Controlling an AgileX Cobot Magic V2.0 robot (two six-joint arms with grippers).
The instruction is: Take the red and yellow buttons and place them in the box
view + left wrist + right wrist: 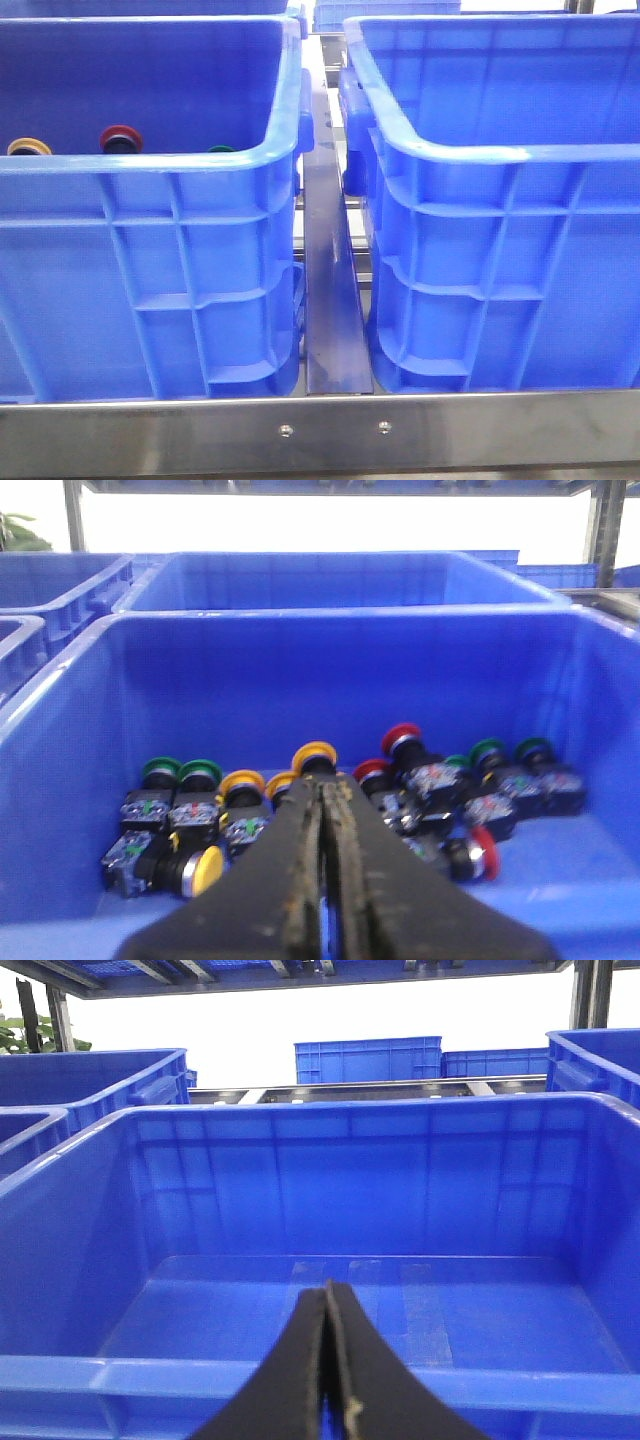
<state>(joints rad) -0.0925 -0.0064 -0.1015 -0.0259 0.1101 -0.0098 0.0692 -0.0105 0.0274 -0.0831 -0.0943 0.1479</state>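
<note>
My left gripper (325, 810), jaws pressed together and empty, hovers over red button (401, 737) and yellow button (314, 754) along the left crate's (60, 780) far wall; my right gripper (328, 1305), likewise closed, faces the bare right crate (300, 1125).

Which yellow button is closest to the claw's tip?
The upright yellow button right above the left claw tip. The other yellow ones sit off to the side, and one lies tipped over by the green ones.
</note>
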